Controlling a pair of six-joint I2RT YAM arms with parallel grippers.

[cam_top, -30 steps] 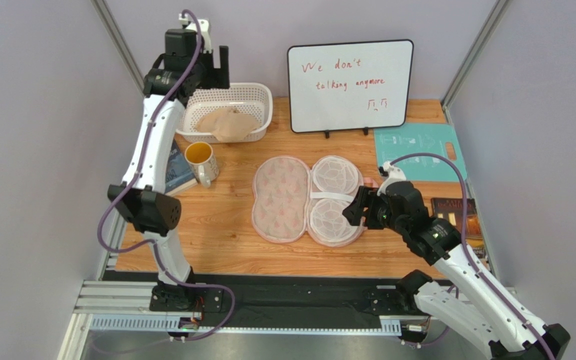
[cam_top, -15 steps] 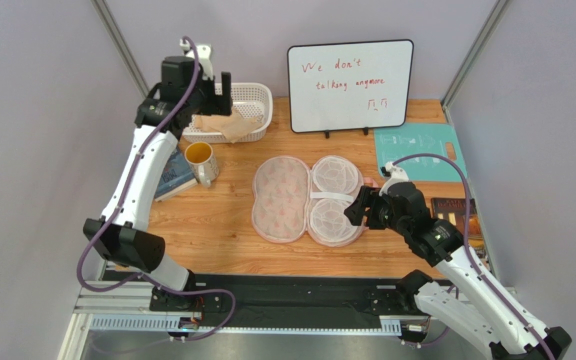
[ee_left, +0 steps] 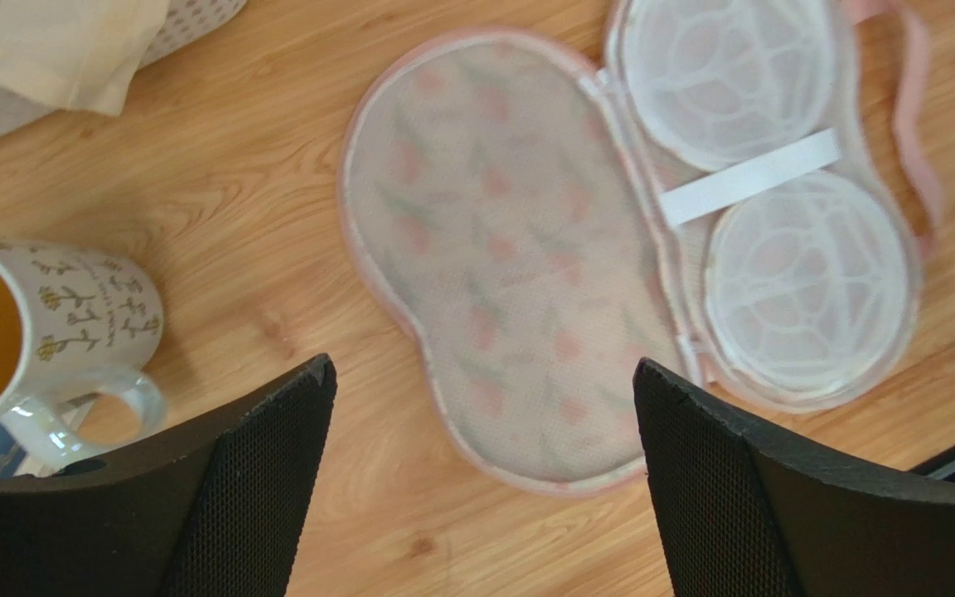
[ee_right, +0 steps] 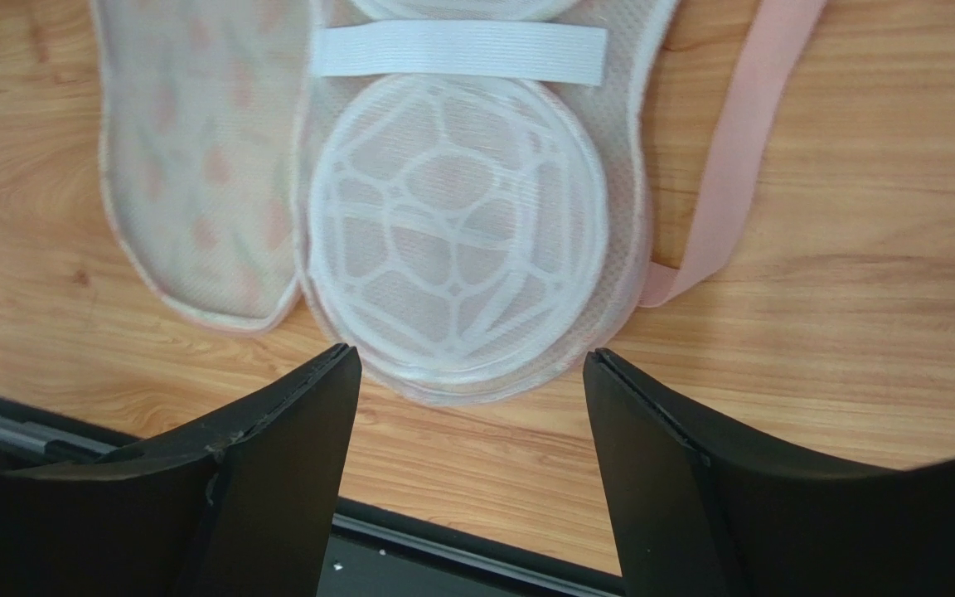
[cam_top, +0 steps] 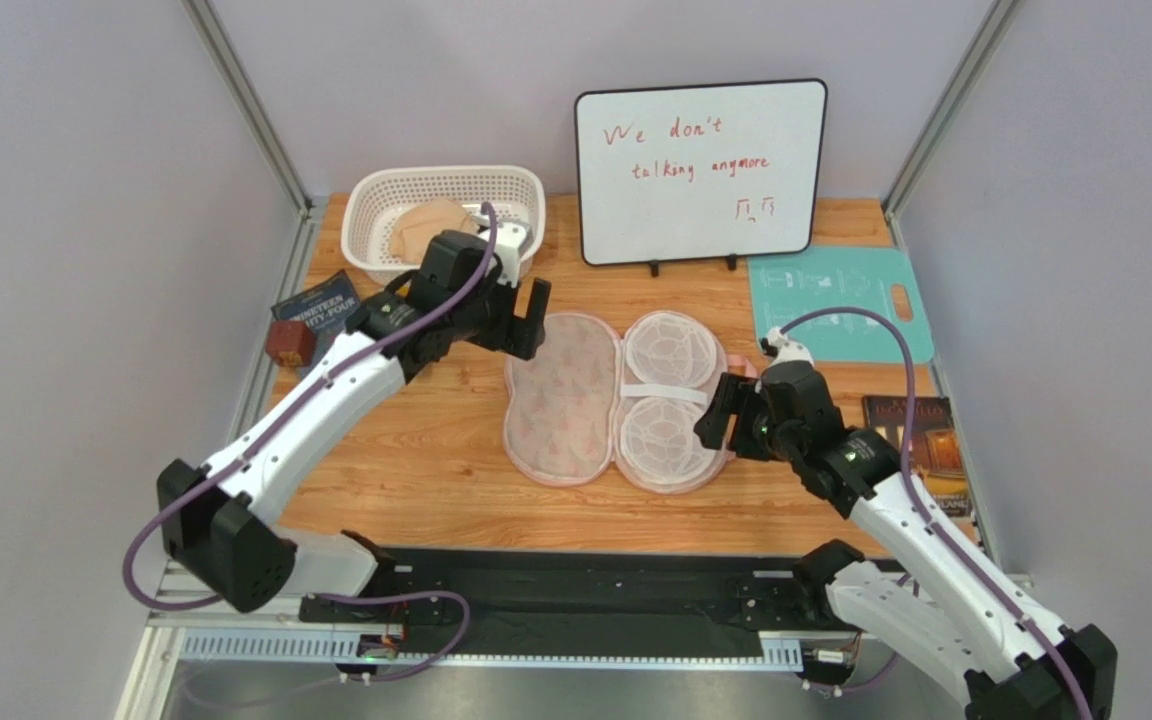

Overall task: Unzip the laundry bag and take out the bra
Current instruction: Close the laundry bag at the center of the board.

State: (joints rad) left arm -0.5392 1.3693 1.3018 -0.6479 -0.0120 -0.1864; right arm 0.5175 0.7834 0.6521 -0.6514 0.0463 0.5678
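Laundry bag [cam_top: 615,398]: unzipped, spread flat on the counter [cam_top: 432,450]. Printed half on the left. On the right, two white mesh cups [ee_right: 458,236] under a white elastic band [ee_right: 458,50]. Pink strap [ee_right: 744,162] trails off its right edge.
Bra [cam_top: 420,230]: beige, heaped in the white basket [cam_top: 455,180] beyond the bag's far-left corner, apart from the bag.
Left claw [ee_left: 480,363]: released, fingers spread wide, nothing between them. Hangs over the far-left part of the bag's printed half.
Right claw [ee_right: 470,352]: released, empty. Hangs over the near mesh cup on the bag's right side.
Mug [ee_left: 84,323]: floral, yellow inside, on the counter left of the bag.
Whiteboard [cam_top: 699,168]: upright beyond the bag, red writing.
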